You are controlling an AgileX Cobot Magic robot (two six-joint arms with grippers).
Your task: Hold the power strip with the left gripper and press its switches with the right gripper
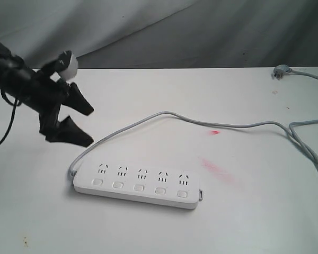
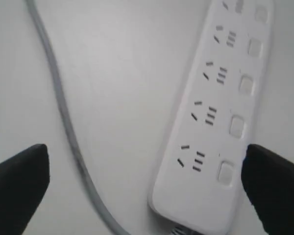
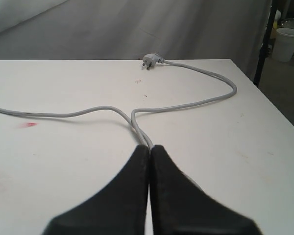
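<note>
A white bench (image 1: 148,233) carries everything. Nearest on it, just left of the middle, a long flat white plastic power strip (image 1: 138,185) with rounded corners is laid flat, its length running left to right. Five socket groups are seen on its top, and along its near edge five small rounded-square white switches (image 1: 139,187) are set in a row, one before each group. Nothing is touching them. Just right of the strip and a little farther, pale pink smears (image 1: 217,169) are seen on the bench.

Left of the strip and farther back, the left gripper (image 1: 90,126), a black two-finger claw on a slim black arm, is held above the bench with its fingers spread wide and nothing between them. In its wrist view the strip's left end is seen below the spread fingers, untouched.

A long grey cable (image 1: 164,114) is led from the strip's left end, curved away to the far side and then carried right, where it is doubled back near the bench edge. The right gripper (image 3: 149,159), a black claw, is seen only in its own wrist view: its fingers are pressed together without a gap above that doubled run, and the cable is not touched.

At the far right corner the cable's grey plug (image 1: 280,71) is laid on the bench. Behind it all a grey cloth backdrop (image 1: 201,32) is hung.
</note>
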